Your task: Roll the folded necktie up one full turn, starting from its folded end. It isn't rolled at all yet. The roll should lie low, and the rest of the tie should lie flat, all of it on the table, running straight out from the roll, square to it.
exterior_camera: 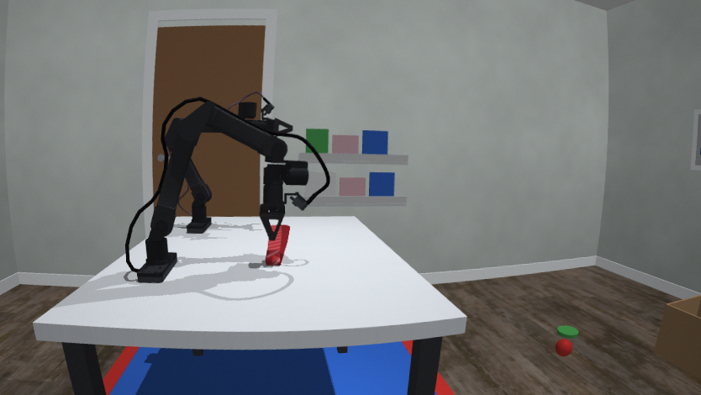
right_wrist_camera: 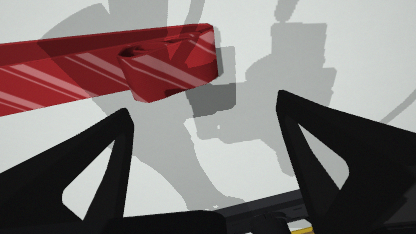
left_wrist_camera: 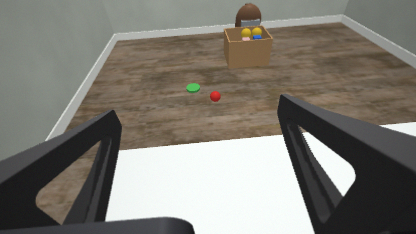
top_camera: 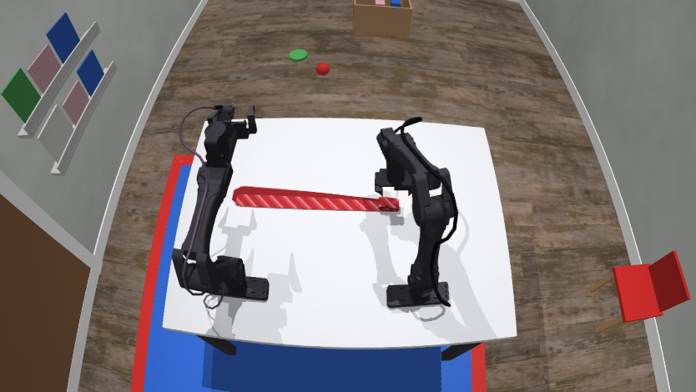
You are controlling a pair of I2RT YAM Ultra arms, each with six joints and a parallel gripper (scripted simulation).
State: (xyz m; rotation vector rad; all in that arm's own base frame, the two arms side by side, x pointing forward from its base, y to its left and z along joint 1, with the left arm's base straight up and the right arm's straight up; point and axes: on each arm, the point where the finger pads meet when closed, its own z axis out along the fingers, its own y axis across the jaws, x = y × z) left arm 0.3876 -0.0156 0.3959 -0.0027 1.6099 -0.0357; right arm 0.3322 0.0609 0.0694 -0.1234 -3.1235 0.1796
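We have the red striped necktie (top_camera: 306,200) (exterior_camera: 278,243) (right_wrist_camera: 50,75) on the table (top_camera: 316,155) (exterior_camera: 343,313) (left_wrist_camera: 200,190) (right_wrist_camera: 40,135), running across mid-frame in the top view, slightly left of center. Its folded end (top_camera: 389,203) (exterior_camera: 273,260) (right_wrist_camera: 172,65) is at the right, doubled back over the stripes, with a small open loop at the fold. No full roll on it; the rest runs out to the left, darker band along its upper edge.

Our right hand (top_camera: 380,187) (exterior_camera: 272,238) (right_wrist_camera: 202,108) is released, pointing down above the table near that end, nothing between the fingers. Our left hand (top_camera: 238,112) (exterior_camera: 290,127) (left_wrist_camera: 197,110) is released too, raised at the table's upper left corner in the top view, well apart from the tie.

On the floor, top of the top view: green disc (top_camera: 298,54) (exterior_camera: 567,331) (left_wrist_camera: 193,87), red ball (top_camera: 322,68) (exterior_camera: 563,347) (left_wrist_camera: 215,96), brown box (top_camera: 382,20) (exterior_camera: 679,338) (left_wrist_camera: 248,54).
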